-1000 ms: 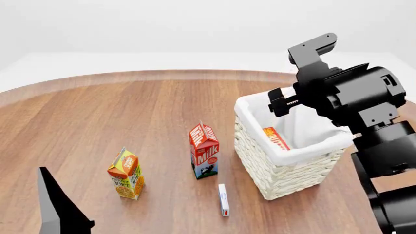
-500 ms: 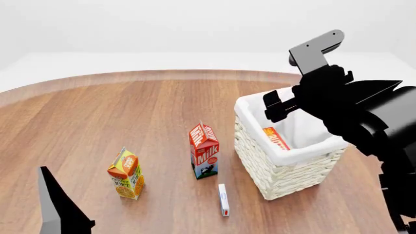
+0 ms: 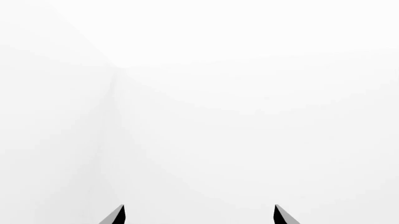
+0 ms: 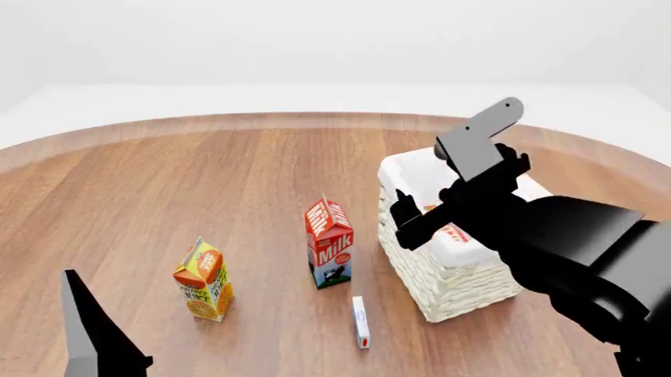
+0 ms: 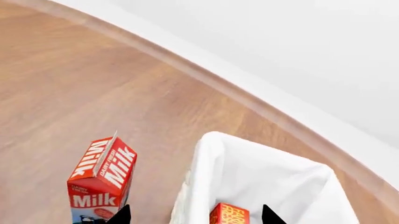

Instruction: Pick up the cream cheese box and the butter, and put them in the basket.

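From the head view, the right pincer (image 4: 419,214) hangs empty over the near rim of the basket (image 4: 441,275), which holds the butter (image 4: 453,232), while the cream cheese box (image 4: 361,320) lies on open worktop (image 4: 157,188) near the milk carton (image 4: 329,243) and juice carton (image 4: 203,280). The left wrist view shows only blank white past the left pincer (image 3: 198,215), its tips spread apart. The right wrist view shows that pincer's tips parted above the basket's cloth rim, butter inside, milk carton just beside.

Head camera looks down across the table; right wrist shares its basket (image 4: 445,275) (image 5: 249,182); left faces blank white.

cartons: 2 (image 4: 329,243) | small boxes: 2 (image 4: 361,321) | basket (image 4: 419,267): 1
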